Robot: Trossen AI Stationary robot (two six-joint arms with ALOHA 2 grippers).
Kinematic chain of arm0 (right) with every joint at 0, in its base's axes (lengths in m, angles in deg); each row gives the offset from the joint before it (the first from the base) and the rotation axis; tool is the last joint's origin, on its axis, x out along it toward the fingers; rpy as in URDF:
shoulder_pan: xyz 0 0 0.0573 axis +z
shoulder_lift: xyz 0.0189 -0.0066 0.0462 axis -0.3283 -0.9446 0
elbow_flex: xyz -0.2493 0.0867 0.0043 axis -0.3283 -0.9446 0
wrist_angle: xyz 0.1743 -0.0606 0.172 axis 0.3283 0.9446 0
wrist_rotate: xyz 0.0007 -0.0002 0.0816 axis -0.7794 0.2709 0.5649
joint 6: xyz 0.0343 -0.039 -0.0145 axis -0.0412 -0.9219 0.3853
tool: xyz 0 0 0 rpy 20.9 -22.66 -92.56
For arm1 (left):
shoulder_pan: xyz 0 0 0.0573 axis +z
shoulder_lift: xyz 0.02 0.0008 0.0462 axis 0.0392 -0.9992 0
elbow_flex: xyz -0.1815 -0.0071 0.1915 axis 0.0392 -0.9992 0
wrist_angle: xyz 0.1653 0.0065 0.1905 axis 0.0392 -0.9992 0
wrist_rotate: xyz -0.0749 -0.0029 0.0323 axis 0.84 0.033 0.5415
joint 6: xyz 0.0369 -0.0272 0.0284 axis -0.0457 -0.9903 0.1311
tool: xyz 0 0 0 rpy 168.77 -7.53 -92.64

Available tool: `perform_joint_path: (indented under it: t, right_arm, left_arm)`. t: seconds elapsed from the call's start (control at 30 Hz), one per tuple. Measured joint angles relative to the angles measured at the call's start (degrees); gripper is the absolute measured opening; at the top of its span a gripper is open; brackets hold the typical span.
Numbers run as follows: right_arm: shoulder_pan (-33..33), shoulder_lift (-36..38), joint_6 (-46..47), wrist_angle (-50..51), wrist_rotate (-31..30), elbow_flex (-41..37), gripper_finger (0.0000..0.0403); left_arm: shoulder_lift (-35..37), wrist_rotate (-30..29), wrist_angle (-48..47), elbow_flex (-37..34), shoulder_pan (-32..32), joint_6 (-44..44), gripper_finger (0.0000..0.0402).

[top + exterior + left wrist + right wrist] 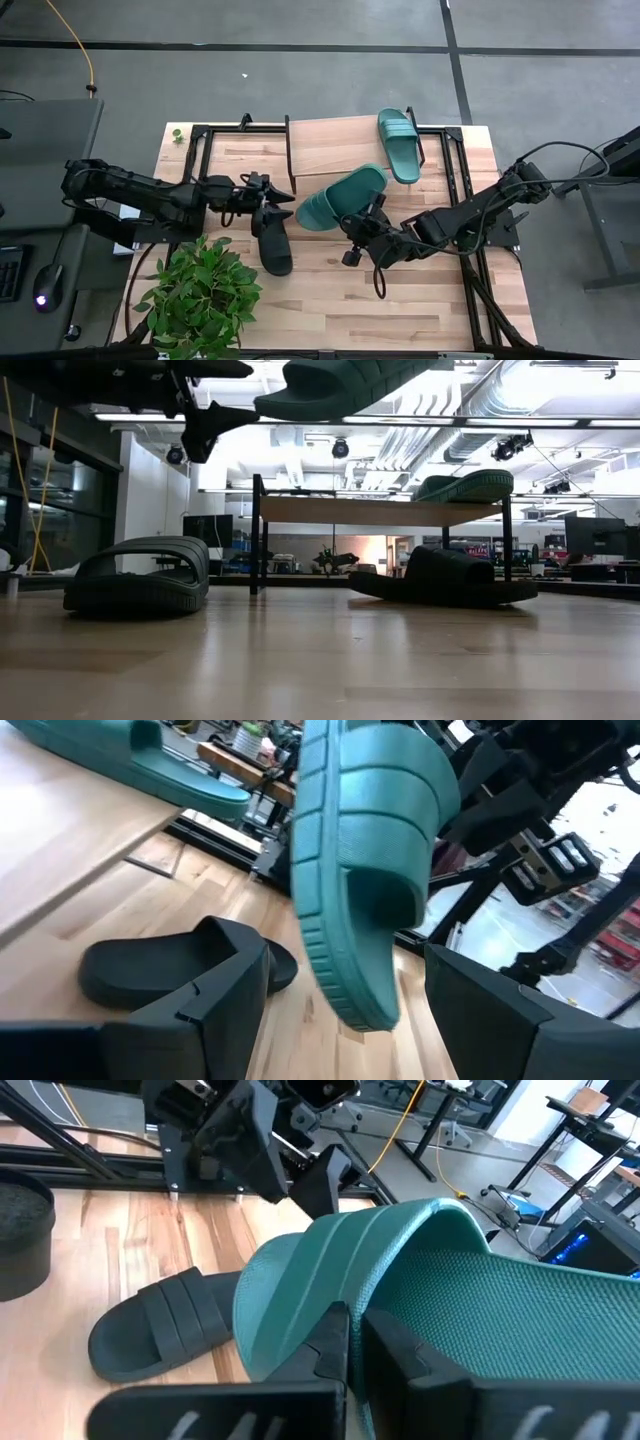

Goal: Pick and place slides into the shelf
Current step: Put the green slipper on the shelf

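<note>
A teal slide point(340, 197) hangs lifted over the table's middle, just in front of the shelf point(330, 140), in my right gripper point(362, 212), which is shut on it. It also shows high in the low view point(340, 385). The second teal slide point(400, 145) lies sole down on the shelf's plank top. One black slide point(272, 240) lies on the table near my left gripper point(283, 196). That gripper is open and hovers by the held slide's left end, touching nothing. The other black slide point(445, 578) lies on the table by the shelf's legs. My right gripper pinches the teal slide's long side edge point(345, 1305) next to the strap point(330, 1255), with the two fingers point(405, 1350) close together. They come level from the table's right and near side. The slide is lifted clear and tipped up on its side.
A potted plant point(200, 290) fills the table's near left corner, its dark pot point(20, 1230) close to the black slide. Black frame rails point(465, 180) run along the table's sides. Bare tabletop point(400, 300) lies toward the near right.
</note>
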Motion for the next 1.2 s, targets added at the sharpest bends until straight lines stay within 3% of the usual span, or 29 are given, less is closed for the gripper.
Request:
perform_joint_path:
  t: [0.33, 1.2]
  right_arm:
    - [0.0, 0.0, -0.1, -0.1, 0.4, 0.0, 0.0000]
    - [-3.2, -3.4, -7.6, -9.9, 4.4, 0.0, 0.0000]
  left_arm:
    - [-4.3, 1.0, 4.8, 0.0, 0.0, -0.9, 0.0250]
    - [-4.3, 2.2, 5.7, 0.0, 0.0, -1.6, 0.0250]
